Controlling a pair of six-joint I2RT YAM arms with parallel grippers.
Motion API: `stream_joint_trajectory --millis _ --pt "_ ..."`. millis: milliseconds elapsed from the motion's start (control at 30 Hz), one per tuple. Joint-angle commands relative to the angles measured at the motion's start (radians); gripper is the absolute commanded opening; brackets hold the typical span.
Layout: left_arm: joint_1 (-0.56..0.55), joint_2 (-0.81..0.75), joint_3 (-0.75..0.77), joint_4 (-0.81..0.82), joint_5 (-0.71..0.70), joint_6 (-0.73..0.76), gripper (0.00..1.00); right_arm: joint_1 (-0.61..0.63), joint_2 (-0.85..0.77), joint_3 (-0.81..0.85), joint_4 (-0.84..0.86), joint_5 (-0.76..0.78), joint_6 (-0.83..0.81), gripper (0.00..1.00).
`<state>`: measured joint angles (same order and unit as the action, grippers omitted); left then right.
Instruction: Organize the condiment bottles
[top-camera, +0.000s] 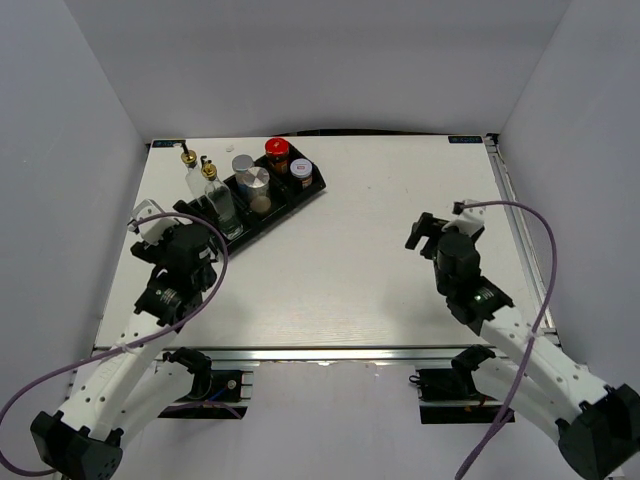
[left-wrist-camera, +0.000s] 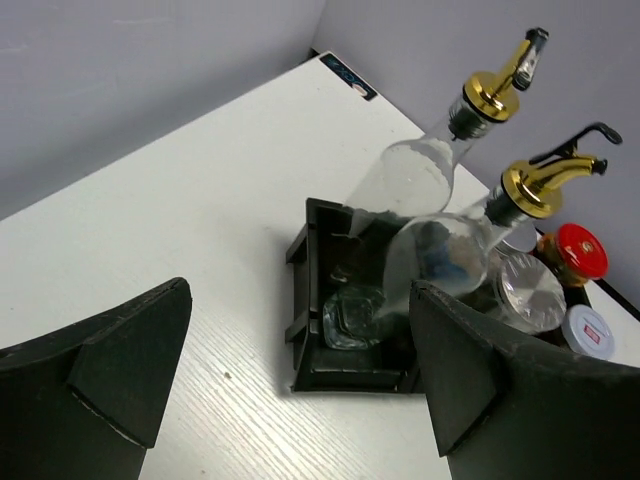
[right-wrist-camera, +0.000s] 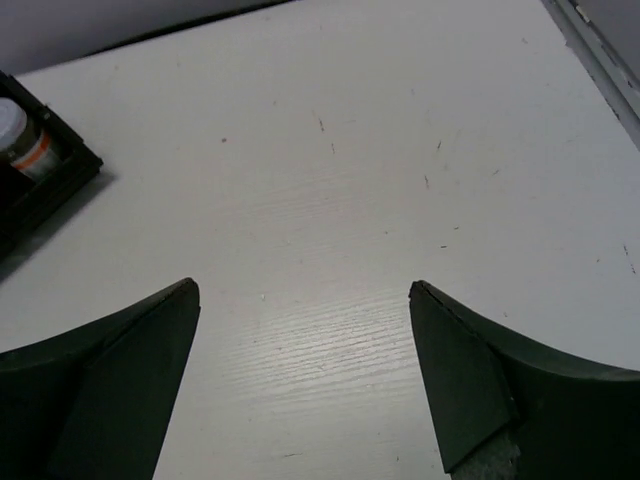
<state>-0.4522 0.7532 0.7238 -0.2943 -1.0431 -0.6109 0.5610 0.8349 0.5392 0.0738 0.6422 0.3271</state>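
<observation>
Upper left of the overhead frame: a black tray (top-camera: 283, 208) lying aslant on the white table (top-camera: 380, 280), one end at lower left, the other at upper right. All six condiment bottles (top-camera: 256, 181) lined up along it.

- At the lower-left end, two clear glass bottles (top-camera: 218, 200) with gold spouts, one just behind the other.
- Next along, two silver-capped shakers (top-camera: 243, 164) close together.
- Then a red-lidded jar (top-camera: 277, 152).
- At the upper-right end, a pale-lidded jar (top-camera: 301, 170).

Upright, as far as can be told from above.

From the left wrist: the glass bottles right of centre, slanting in the picture toward the upper right, at the tray's near end. Base of the farther one hidden behind the nearer, so no telling whether in one compartment or two. Behind them, along the right edge of the picture, shaker tops, the red lid and the pale lid.

Left gripper (left-wrist-camera: 300, 295) just off the tray's lower-left end in the overhead frame. Fingers (left-wrist-camera: 110, 370) spread wide, nothing held, nothing visibly touched.

Right gripper (right-wrist-camera: 303, 290) well apart from the tray, right of centre in the overhead frame, over bare table. Fingers (right-wrist-camera: 500, 390) spread wide, with only tabletop between them. In the upper-left corner of the right wrist picture, just the tray's end with the pale-lidded jar in it.
</observation>
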Motion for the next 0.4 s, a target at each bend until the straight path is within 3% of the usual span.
stream_joint_trajectory --millis 0,367 --pt "0.01 -0.002 0.045 -0.011 -0.069 -0.003 0.98 -0.001 -0.086 -0.007 0.037 0.085 0.063 0.89" --pt "0.02 0.032 0.039 0.015 -0.028 0.023 0.98 0.0 -0.082 0.002 0.011 0.103 0.052 0.89"
